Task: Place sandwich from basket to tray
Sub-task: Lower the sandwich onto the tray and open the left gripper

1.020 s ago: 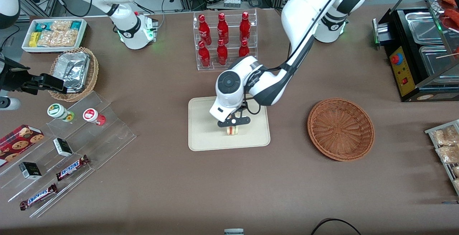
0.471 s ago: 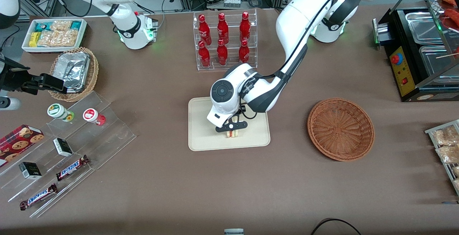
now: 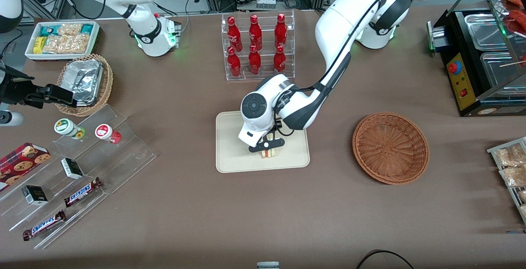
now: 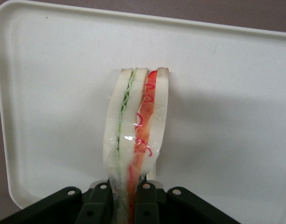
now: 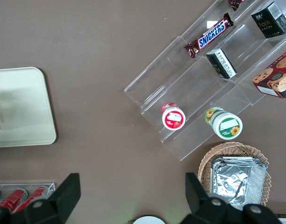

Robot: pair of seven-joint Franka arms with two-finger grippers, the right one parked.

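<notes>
The sandwich [image 3: 268,153] is a pale wedge with green and red filling lines, standing on edge on the cream tray [image 3: 230,154]. My left gripper [image 3: 266,146] is low over the tray, shut on the sandwich, which sits pinched between the two black fingers [image 4: 149,198]. In the left wrist view the sandwich [image 4: 138,126] reaches away from the gripper [image 4: 126,200] across the tray's floor [image 4: 54,93]. The reddish-brown basket [image 3: 390,147] lies beside the tray, toward the working arm's end of the table, with nothing in it.
A clear rack of red bottles [image 3: 257,47] stands farther from the front camera than the tray. An acrylic stepped shelf with snack bars and cups [image 3: 78,170] and a tan basket with a foil container [image 3: 84,82] sit toward the parked arm's end. A black food warmer [image 3: 481,55] is past the basket.
The gripper with the sandwich came down toward the tray and shifted slightly toward the parked arm's end; over the last half second it barely moved.
</notes>
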